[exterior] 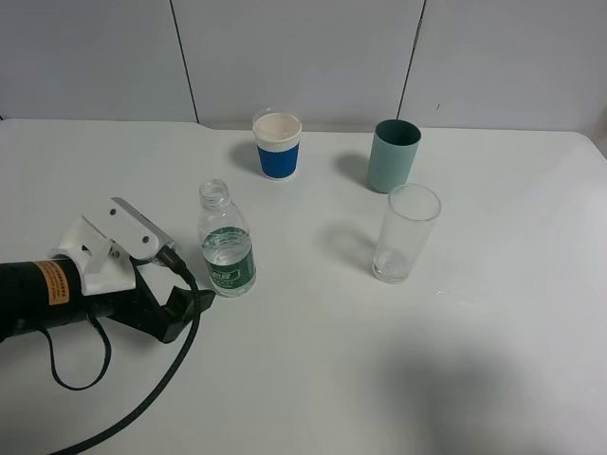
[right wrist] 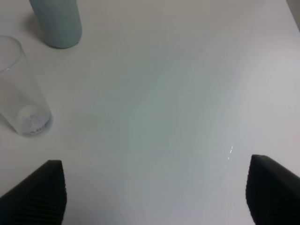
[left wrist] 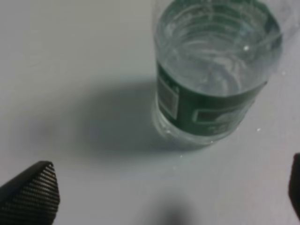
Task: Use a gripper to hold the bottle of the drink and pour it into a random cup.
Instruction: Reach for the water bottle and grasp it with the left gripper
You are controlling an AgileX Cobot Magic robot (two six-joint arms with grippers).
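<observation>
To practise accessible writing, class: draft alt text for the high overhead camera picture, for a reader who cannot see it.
An open robot gripper reaches in from the left, close to a small uncapped water bottle on a white table, not touching it. Farther back stand a blue-banded paper cup, a teal cup and a clear glass.

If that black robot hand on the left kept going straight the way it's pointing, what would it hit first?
Most likely the small clear plastic bottle with the dark green label. It stands upright just ahead of the open left end effector, a little off centre, though the exact gap is hard to judge.
</observation>
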